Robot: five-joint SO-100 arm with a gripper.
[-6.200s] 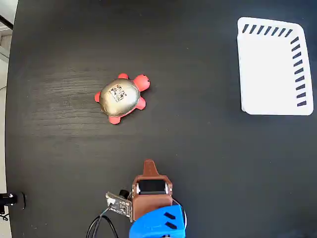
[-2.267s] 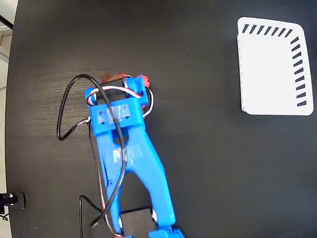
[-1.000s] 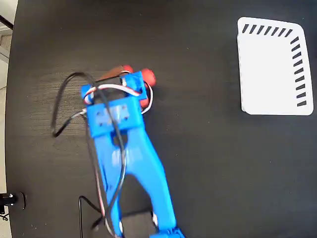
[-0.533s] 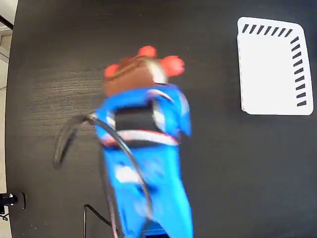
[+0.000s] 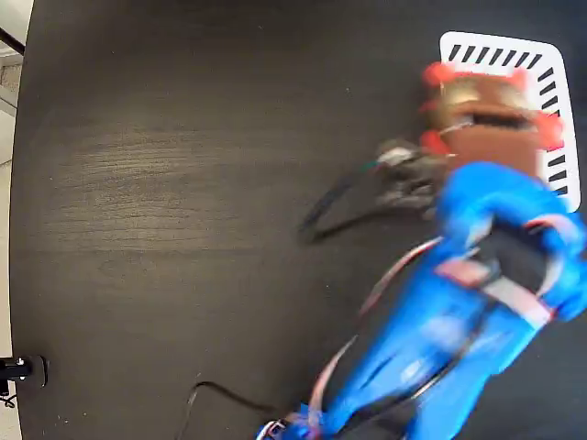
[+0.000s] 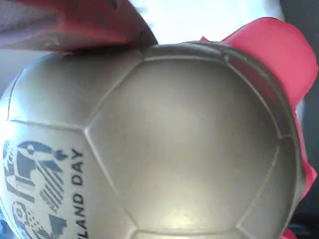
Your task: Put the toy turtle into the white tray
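The toy turtle (image 5: 440,75) hangs above the left part of the white tray (image 5: 500,53) in the fixed view, blurred by motion, with its red feet sticking out around the brown gripper (image 5: 479,103). The gripper is shut on it, and the blue arm (image 5: 459,302) runs down to the bottom edge. In the wrist view the turtle's gold-silver shell (image 6: 179,149) with its printed mark fills the frame. A red foot (image 6: 271,47) shows at upper right, and one reddish finger (image 6: 79,27) presses on the shell's top. A patch of the white tray (image 6: 199,17) shows behind.
A black cable (image 5: 339,206) loops off the wrist over the dark table (image 5: 183,183). The table's left edge runs down the far left of the fixed view, and a small black fitting (image 5: 18,368) sits at lower left.
The arm has swung right with the turtle in its grip, from the table's left-centre to above the white tray. The spot where the turtle lay is bare.
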